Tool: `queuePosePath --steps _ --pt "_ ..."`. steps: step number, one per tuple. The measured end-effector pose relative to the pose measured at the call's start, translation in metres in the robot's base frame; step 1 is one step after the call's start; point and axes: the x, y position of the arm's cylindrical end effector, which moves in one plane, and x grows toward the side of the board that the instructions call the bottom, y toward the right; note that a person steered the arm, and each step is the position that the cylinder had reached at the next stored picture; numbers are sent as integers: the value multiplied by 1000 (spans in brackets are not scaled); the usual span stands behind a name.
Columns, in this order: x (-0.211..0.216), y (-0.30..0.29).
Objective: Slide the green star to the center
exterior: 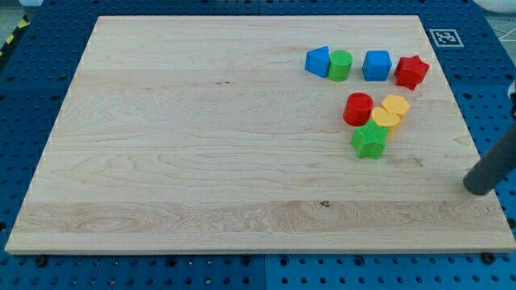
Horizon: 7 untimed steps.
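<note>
The green star point(369, 141) lies on the wooden board point(201, 145) right of its middle. It touches a yellow block point(386, 119) just above it. My tip point(479, 188) is the lower end of the dark rod at the view's right edge. It stands well to the right of the green star and a little below it, apart from every block.
A red cylinder point(358, 109) and a second yellow block point(396, 105) sit just above the star. Along the top right stand a blue block point(318, 61), a green cylinder point(340, 65), a blue cube point(376, 65) and a red star point(411, 72).
</note>
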Motion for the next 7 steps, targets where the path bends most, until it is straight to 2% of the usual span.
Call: queuePosePath --steps 1,3,4,5,6,7 --pt "-24 -23" --pt "-53 -156" --pt "-85 -213" --pt "-110 -248" --pt "-104 -270" --pt "-84 -261"
